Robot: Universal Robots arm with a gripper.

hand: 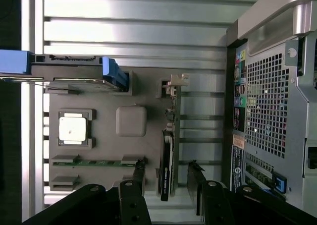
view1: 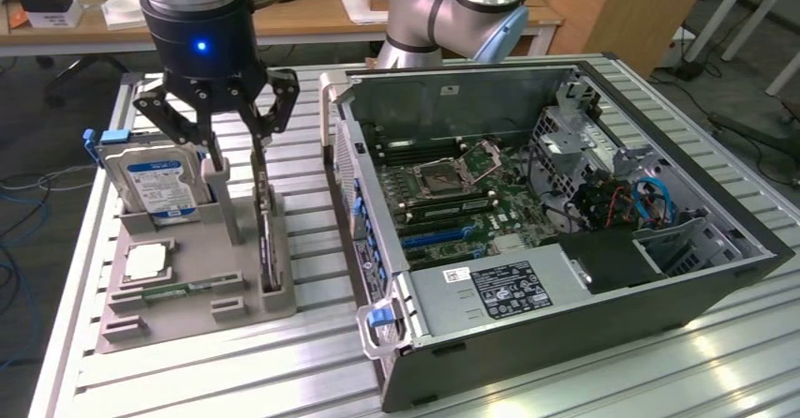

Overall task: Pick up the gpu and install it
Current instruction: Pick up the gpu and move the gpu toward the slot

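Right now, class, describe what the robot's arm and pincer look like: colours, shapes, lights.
The arm is made of silver-grey tubes with light blue caps at the joints. Its wrist ends in a black cylinder carrying a small glowing blue light. The pincer is black, with two slim fingers on jointed linkages.

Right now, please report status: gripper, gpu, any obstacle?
Gripper open, over the gpu. It stands on edge in the grey tray, not gripped. Hard drive apart, nothing in the way.
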